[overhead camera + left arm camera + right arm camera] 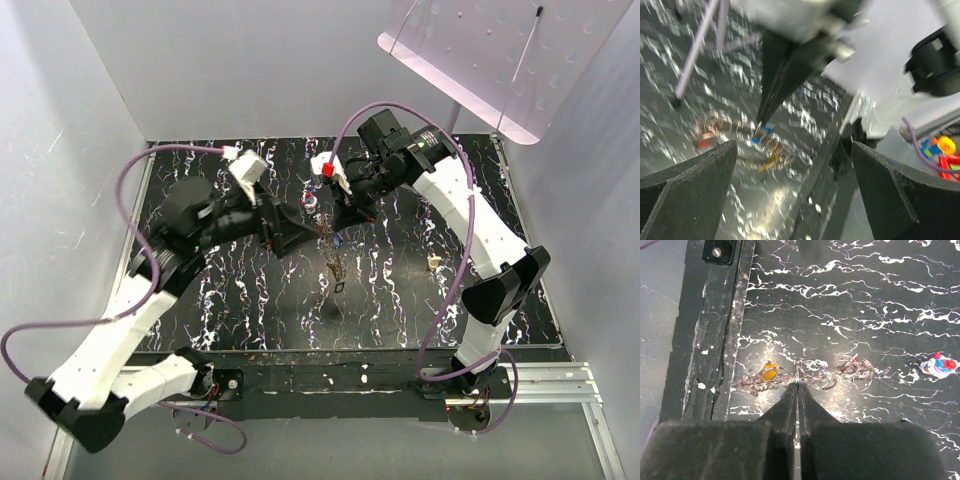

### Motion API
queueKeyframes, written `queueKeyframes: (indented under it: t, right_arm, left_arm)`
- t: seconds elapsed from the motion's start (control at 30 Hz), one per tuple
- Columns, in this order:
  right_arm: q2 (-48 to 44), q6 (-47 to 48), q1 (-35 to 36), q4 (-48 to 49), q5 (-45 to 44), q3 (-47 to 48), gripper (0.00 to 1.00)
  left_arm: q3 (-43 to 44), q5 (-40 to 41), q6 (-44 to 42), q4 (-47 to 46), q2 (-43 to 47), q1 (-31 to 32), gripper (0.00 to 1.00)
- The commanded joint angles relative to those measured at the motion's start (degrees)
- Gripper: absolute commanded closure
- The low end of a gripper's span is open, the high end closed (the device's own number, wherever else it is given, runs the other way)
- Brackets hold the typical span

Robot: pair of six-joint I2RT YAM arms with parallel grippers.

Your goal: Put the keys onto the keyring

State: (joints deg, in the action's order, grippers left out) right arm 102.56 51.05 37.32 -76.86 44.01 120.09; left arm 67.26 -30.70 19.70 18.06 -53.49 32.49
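My right gripper point(798, 384) is clamped on the keyring point(815, 375), a chain of linked wire loops at the middle of the black marbled table point(865, 300). I count three caps on it: a yellow key point(770, 374), a red key point(850, 362) and a blue key point(765, 131). My left gripper point(794, 150) gapes wide beside them. One red-white-blue object point(939, 365) lies farther off, with white walls point(250, 70) around.

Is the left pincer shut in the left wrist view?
No, the fingers of the left pincer stand wide apart, with nothing gripped between them.
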Motion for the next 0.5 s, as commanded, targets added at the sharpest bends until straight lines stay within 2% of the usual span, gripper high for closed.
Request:
queueKeyframes:
  t: [0.0,0.1,0.3,0.47]
  right_arm:
    - [-1.31,4.50,0.30,-14.63,0.99,0.14,0.99]
    - [-1.40,4.85,0.30,-14.63,1.87,-0.91,0.99]
    - [-1.40,5.03,0.21,-14.63,3.10,-1.97,0.99]
    - [-0.96,4.50,0.21,-14.63,4.24,-2.32,0.99]
  left_arm:
    - [0.50,-12.09,1.11,9.90,-5.74,-2.69,0.02]
    - [-1.34,-15.70,5.42,4.71,-7.50,-4.54,0.02]
    - [-1.44,-17.02,9.38,-1.71,-12.06,-5.51,0.07]
    - [0.06,-18.87,10.09,-2.86,-15.58,-5.42,0.21]
